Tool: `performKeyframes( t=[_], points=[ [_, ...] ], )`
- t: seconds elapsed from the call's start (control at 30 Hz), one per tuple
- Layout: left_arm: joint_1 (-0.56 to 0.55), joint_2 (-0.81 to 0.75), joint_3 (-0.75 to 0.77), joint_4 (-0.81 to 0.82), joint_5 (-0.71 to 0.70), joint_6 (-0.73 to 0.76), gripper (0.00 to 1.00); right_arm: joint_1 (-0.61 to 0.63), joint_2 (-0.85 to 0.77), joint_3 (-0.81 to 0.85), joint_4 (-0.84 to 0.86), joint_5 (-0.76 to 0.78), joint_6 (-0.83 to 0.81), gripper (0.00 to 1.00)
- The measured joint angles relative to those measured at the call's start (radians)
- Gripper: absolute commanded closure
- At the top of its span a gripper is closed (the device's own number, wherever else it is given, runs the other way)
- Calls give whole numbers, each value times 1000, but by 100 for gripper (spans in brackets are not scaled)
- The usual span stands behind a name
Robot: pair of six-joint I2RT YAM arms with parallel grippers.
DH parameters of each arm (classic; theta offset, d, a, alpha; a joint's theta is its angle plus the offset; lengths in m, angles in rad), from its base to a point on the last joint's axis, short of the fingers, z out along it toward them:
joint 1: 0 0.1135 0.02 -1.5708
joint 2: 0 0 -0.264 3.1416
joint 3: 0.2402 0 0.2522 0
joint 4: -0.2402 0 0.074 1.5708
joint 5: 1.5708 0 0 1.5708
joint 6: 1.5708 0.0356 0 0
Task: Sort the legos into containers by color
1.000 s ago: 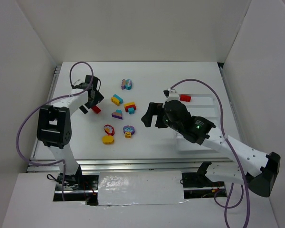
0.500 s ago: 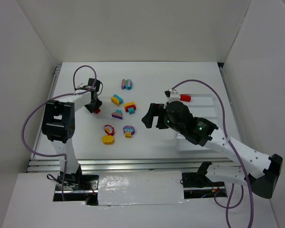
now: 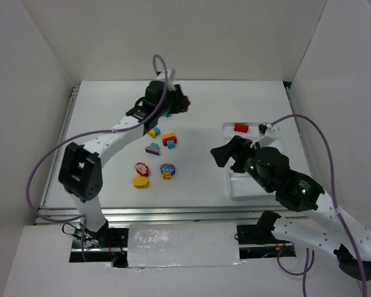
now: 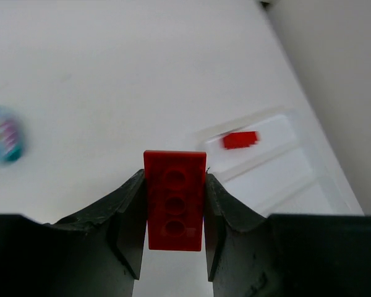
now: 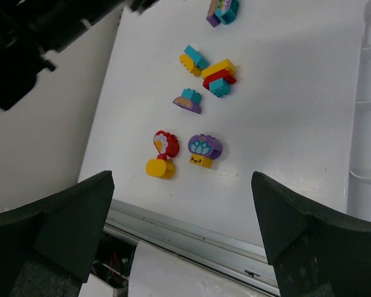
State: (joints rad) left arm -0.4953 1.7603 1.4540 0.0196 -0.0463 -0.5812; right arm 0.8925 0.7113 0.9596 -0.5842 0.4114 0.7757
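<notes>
White tabletop (image 3: 198,179), white walls all round, and the left gripper (image 4: 174,185) hangs over the table toward 12 o'clock. Its jaws are pinched tight on a red brick (image 4: 174,207), which stands up between the two fingers with its hollow underside facing the wrist camera. Over at 3 o'clock lies the white tray (image 3: 242,185). One more red brick (image 3: 240,127) sits alone in its farthest compartment, the 12 o'clock one, near the 11 o'clock corner. The right gripper (image 5: 180,182) hovers just off the tray's 9 o'clock side, jaws spread wide, nothing in them. Loose bricks gather around 9 o'clock of the table's middle: a yellow, red and teal stack (image 3: 169,139), a purple and teal pair (image 3: 153,148), a red and yellow piece (image 3: 140,173) and a purple one on yellow (image 3: 167,169). A teal and purple lump (image 5: 222,11) is half hidden by the left arm in the overhead view.
</notes>
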Motion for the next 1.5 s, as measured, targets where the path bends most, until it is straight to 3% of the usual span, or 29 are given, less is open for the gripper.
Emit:
performKeyframes(
  t=[0.2,0.37,0.57,0.67,0.9,0.97,1.0,1.13,1.17,1.37,1.5],
  points=[
    [-159,396,420,143,266,214,100,0,-134,3,-68,-6,24,1],
    [-211,715,716,138,332,272,100,0,-190,3,-111,-55,28,1],
    [-229,792,729,141,282,321,91,0,-243,3,-154,-92,27,1],
    [-232,792,754,155,263,340,82,0,-264,1,-159,-101,27,1],
    [-233,792,743,206,233,351,46,0,-274,0,-162,-106,18,0],
    [-233,792,736,201,226,352,41,0,-264,0,-167,-104,13,0],
    [-233,792,736,200,226,352,30,0,-257,0,-171,-101,11,0],
    [-233,792,736,210,223,349,12,0,-239,0,-182,-96,7,1],
    [-233,792,736,212,223,348,1,0,-238,0,-182,-92,6,1],
    [-233,786,718,240,217,342,4,0,-230,0,-190,-73,-3,1],
    [-229,690,568,237,132,317,0,0,-211,1,-190,-53,-11,0]
  ],
)
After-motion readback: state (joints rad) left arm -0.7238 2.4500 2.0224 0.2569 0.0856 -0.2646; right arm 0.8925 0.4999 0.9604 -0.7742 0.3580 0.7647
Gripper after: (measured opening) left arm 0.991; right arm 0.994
